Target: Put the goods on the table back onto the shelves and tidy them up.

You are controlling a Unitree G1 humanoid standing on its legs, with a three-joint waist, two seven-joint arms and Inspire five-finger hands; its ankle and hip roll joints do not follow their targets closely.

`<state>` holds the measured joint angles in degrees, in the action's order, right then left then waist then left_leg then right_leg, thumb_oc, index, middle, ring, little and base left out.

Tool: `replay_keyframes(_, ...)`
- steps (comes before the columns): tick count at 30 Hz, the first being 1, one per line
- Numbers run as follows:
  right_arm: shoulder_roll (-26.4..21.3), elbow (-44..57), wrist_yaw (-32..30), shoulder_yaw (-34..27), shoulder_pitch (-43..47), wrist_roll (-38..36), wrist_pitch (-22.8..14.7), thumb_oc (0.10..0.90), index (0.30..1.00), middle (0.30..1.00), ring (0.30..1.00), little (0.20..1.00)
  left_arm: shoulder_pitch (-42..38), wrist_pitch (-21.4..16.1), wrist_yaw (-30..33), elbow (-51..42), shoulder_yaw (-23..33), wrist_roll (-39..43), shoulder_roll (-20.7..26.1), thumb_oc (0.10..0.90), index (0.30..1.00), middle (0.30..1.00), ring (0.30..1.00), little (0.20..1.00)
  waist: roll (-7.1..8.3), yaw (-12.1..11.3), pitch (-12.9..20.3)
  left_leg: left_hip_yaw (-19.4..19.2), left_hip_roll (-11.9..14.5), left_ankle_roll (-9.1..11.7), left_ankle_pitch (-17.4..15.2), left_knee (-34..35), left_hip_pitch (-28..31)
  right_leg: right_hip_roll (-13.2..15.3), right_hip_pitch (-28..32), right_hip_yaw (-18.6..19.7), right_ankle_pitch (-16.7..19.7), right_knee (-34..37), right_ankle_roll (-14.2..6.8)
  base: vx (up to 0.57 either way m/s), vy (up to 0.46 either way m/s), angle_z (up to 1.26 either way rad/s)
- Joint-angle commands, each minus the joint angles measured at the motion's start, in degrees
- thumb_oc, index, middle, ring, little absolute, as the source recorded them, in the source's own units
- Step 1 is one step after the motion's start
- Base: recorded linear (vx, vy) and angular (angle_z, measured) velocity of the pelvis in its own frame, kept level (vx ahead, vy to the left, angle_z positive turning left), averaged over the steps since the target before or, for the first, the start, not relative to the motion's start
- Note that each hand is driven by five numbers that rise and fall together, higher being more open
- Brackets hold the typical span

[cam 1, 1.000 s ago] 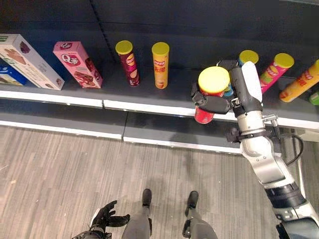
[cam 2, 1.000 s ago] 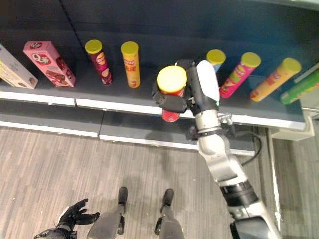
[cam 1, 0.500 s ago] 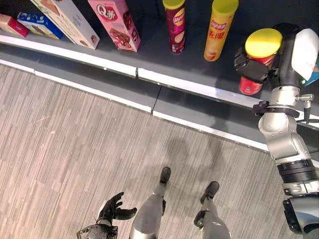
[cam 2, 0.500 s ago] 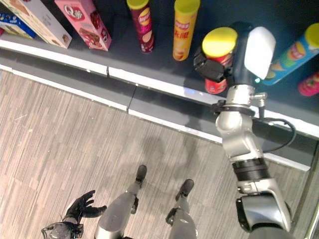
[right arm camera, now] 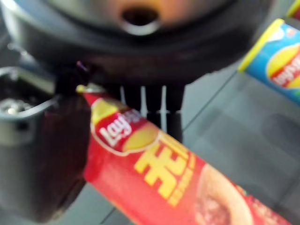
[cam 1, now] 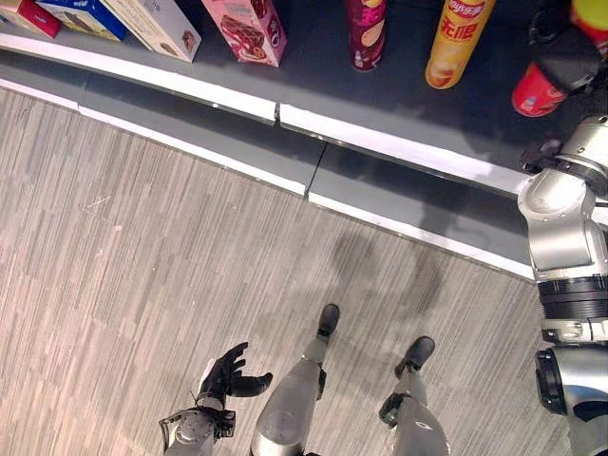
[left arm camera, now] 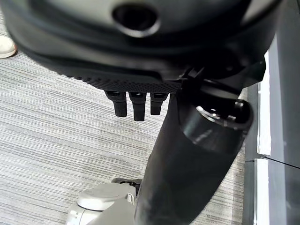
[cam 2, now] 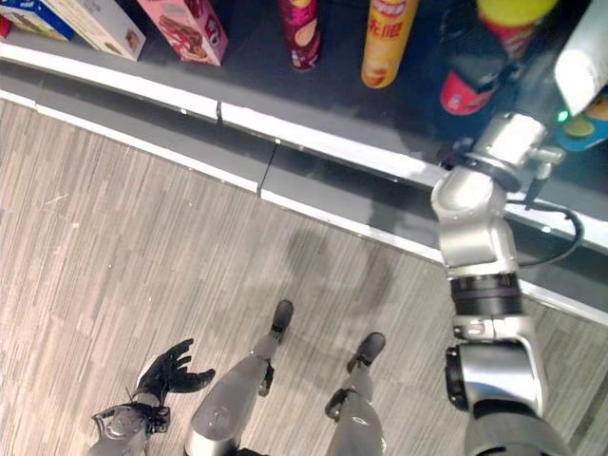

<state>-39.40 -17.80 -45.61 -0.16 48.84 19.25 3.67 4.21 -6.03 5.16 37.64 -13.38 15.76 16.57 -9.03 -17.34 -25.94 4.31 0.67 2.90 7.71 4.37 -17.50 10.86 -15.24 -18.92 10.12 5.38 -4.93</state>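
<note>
Red can (right arm camera: 178, 183) sits gripped in the right hand (cam 1: 570, 57), upright, shelf (cam 1: 399, 95) at 12 o'clock; left hand (cam 1: 231, 373) hangs relaxed, empty.

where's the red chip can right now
The red chip can is in the right hand, over the dark shelf at the eye views' upper right, right of the orange can.
</note>
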Motion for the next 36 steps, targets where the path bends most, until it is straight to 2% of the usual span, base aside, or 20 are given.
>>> replay_keyframes(1, -7.4, 3.3, -5.9, -0.7, 7.0, -0.3, -2.8, 0.4, 0.3, 0.3, 0.3, 0.3, 1.9, -2.0, 2.2, -0.2, -3.1, 1.7, 4.0, 0.8, 0.9, 0.9, 0.9, 0.9, 1.22, -0.8, 4.5, 1.2, -0.5, 1.8, -1.8, -1.4, -5.3, 6.0, 8.0, -1.6, -7.0, -0.7, -7.6, 0.03, 0.003, 0.07)
replay_keyframes(8, -7.3, 0.6, -7.6, -1.2, 7.5, -3.4, -3.2, 0.4, 0.3, 0.3, 0.3, 0.3, 1.4, -2.5, 2.7, -1.2, -4.1, 1.9, 4.1, 0.8, 0.9, 0.9, 0.9, 0.9, 0.43, -1.2, 4.2, 1.8, -1.1, 1.8, -1.9, -1.2, -6.2, 6.5, 7.5, -2.1, -7.3, -0.8, -8.0, 0.02, 0.002, 0.08)
replay_keyframes(13, -9.0, -1.9, -8.3, -0.8, 8.4, -4.6, -3.1, 0.4, 0.3, 0.3, 0.3, 0.3, 1.4, -2.7, 2.7, -1.8, -4.7, 1.8, 4.4, 0.8, 0.9, 0.9, 0.9, 0.9, -0.03, -1.5, 3.8, 2.2, -1.6, 1.7, -1.5, -1.3, -7.0, 6.8, 7.1, -2.5, -6.9, -0.7, -8.2, 0.01, -0.004, 0.01)
replay_keyframes(36, -15.0, -11.2, -9.1, 3.2, 12.2, -9.7, -3.0, 0.4, 0.3, 0.3, 0.3, 0.3, 0.9, -3.2, 3.3, -3.6, -5.7, 1.5, 5.6, 0.8, 0.9, 0.9, 0.9, 0.9, -0.03, -1.3, 4.2, 2.8, -2.0, 2.0, -1.5, -0.8, -7.7, 7.3, 6.5, -3.5, -7.2, -0.9, -8.8, 0.0, 0.0, 0.01)
